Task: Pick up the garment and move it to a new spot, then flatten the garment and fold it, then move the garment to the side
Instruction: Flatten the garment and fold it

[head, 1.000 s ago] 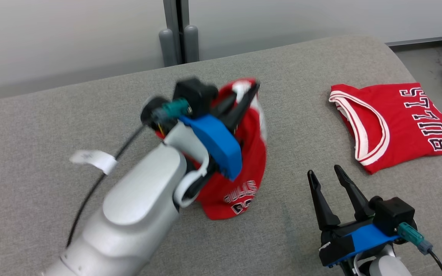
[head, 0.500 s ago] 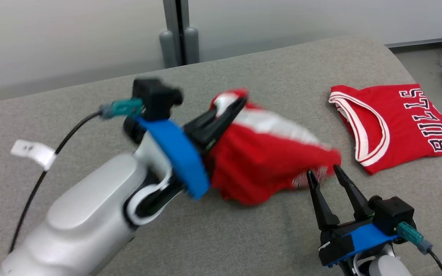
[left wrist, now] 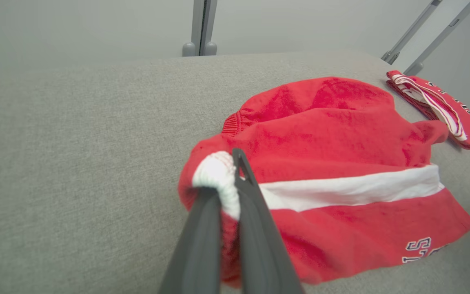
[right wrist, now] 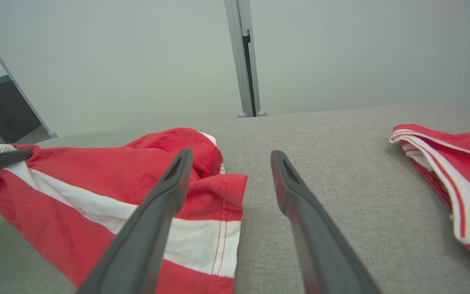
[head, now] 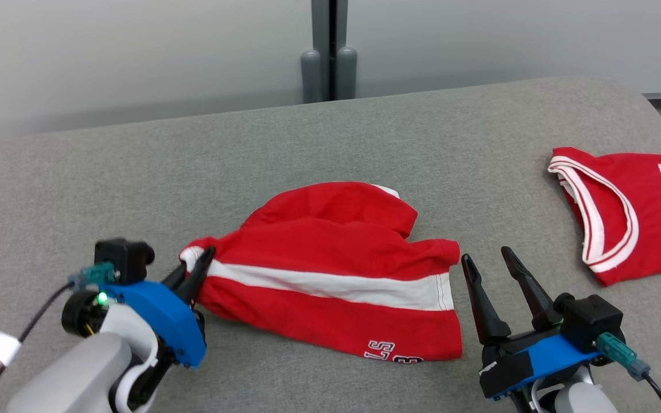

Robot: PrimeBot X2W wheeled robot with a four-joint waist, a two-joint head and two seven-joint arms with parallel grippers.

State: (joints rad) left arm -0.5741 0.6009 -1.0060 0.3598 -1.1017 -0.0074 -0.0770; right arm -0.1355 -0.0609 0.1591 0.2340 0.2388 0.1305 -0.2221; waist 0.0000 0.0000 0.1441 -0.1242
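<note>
The garment (head: 330, 246), red shorts with a white side stripe and lettering near the hem, lies spread and rumpled across the middle of the grey table (head: 135, 172). My left gripper (head: 203, 255) is low at the garment's left end, shut on its white-trimmed waistband corner. The left wrist view shows the fabric (left wrist: 333, 139) bunched between the left gripper's (left wrist: 223, 175) two dark fingers. My right gripper (head: 486, 255) stands open just right of the leg hem, nothing between its fingers. In the right wrist view the right gripper (right wrist: 231, 154) points past the garment's (right wrist: 96, 171) hem edge.
A folded red jersey (head: 634, 212) with white trim and black lettering lies at the table's right end, also seen as the jersey (right wrist: 455, 163) right of my right fingers. A grey wall with a vertical post (head: 329, 51) stands behind the table.
The head camera has shifted. My left gripper has swung down and to the left with the garment, which hung bunched in the air before and now lies stretched out on the table. The right gripper stayed open.
</note>
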